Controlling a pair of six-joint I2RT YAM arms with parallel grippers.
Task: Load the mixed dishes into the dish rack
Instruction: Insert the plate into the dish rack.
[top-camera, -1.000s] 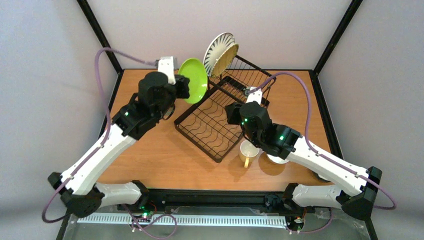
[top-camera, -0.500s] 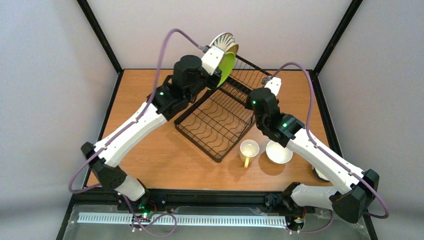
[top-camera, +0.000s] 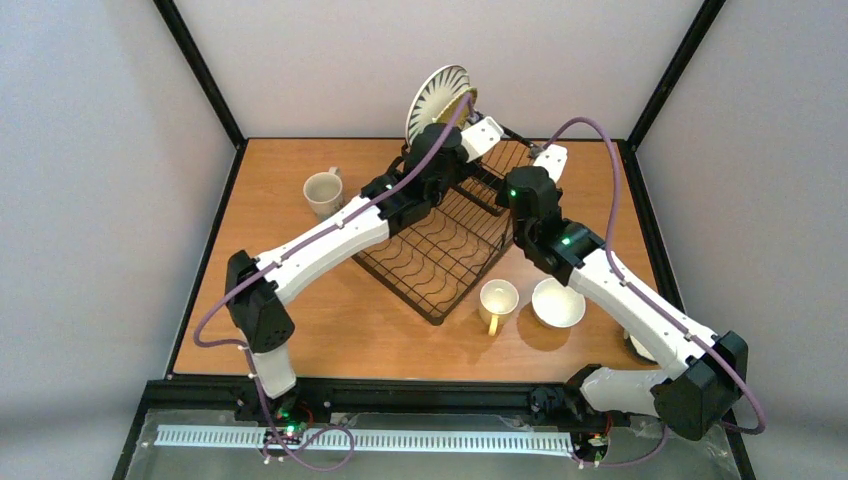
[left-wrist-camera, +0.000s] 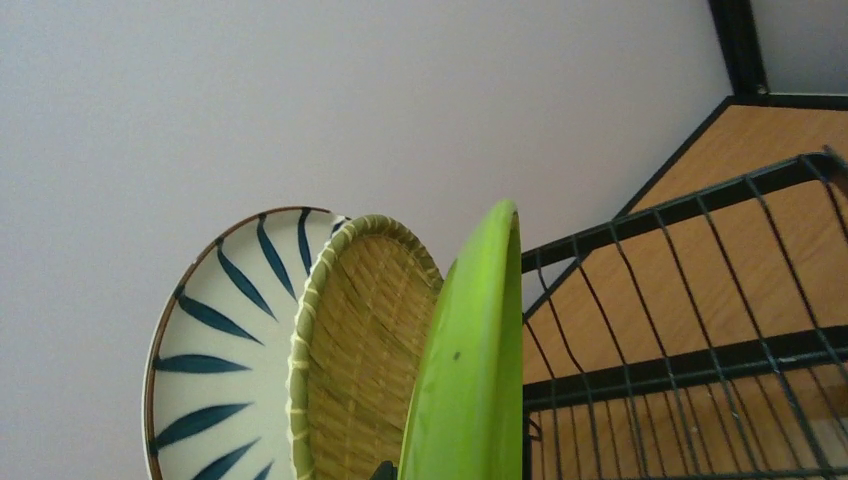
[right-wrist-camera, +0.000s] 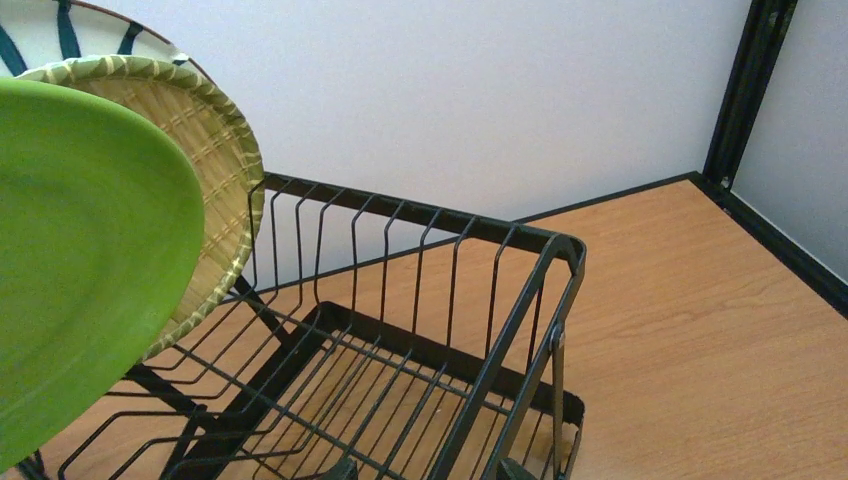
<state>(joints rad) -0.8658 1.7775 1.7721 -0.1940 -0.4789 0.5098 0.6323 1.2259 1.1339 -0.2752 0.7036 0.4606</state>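
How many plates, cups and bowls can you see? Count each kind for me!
Plates: 3 (dark-striped white round plate, round woven bamboo plate, lime-green round plate)
Mugs: 2 (pale mug on the left, pale mug in front)
Bowls: 1 (white round bowl)
Total: 6

Glossy lime-green plate (left-wrist-camera: 470, 380), rough woven bamboo plate (left-wrist-camera: 360, 350), matt wire rack (right-wrist-camera: 400, 208)
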